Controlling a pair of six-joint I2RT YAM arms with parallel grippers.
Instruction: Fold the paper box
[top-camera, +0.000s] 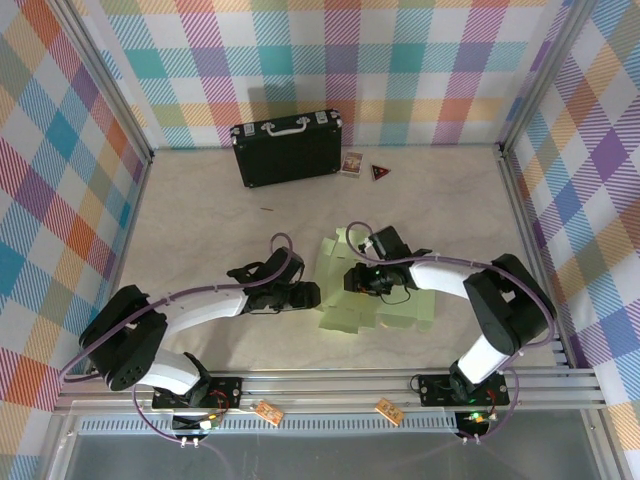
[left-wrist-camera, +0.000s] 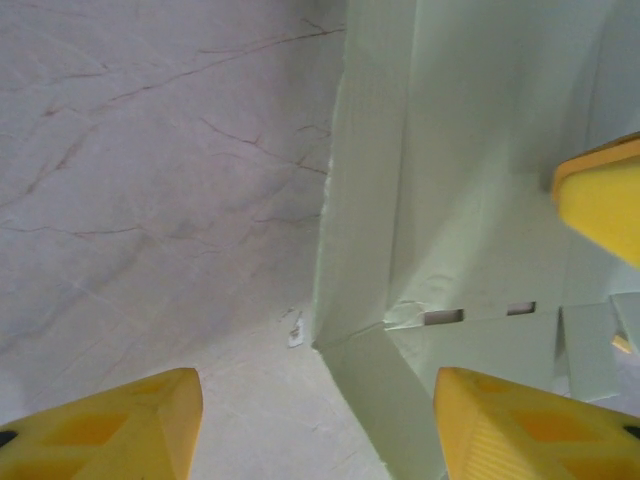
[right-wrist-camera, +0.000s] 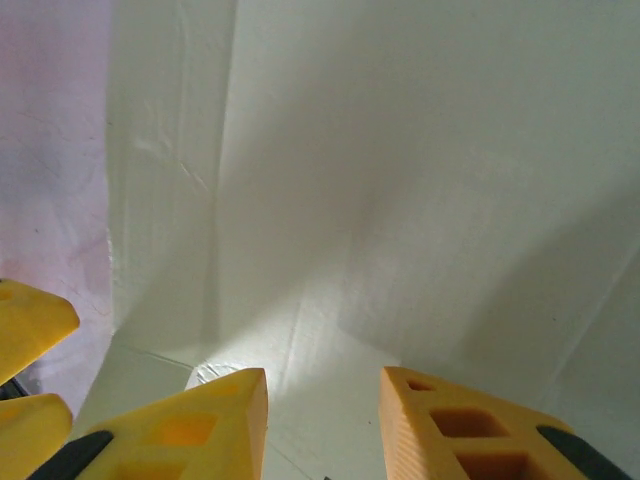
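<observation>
Right in the middle of the table (top-camera: 200, 220), between the two arms, lies the paper box (top-camera: 345, 320). At this point it's basically a pale-green cut-out, some flaps spread out, and I can't make out from the top camera whether any wall is standing up. So I can't really say how far the folding has got.

Working outward: the left gripper (top-camera: 305, 297) is at the sheet's left edge. Its wrist cam shows its fingers (left-wrist-camera: 120, 430) wide apart and gripping nothing, one over bare table and the other over card, with the card's edge running up between them. The right gripper (top-camera: 352, 280) comes in over the middle of the sheet from the other side. Its jaws have a narrower gap, with plain card showing through it, and no fold pinched in there as far as I can tell.

How I'd do this step: pick one flap and stick with it. Let the right arm press down on the base panel just beside the score line. Then the left can lift the edge flap so it bends on the score instead of the whole sheet sliding. Thin card buckles easily, so close softly and low on the flap. Those two little slots (left-wrist-camera: 443, 317) near the corner look like tab holes, so I'd avoid crushing them.

The black case (top-camera: 287, 150) is at the back, well apart, not a factor.
</observation>
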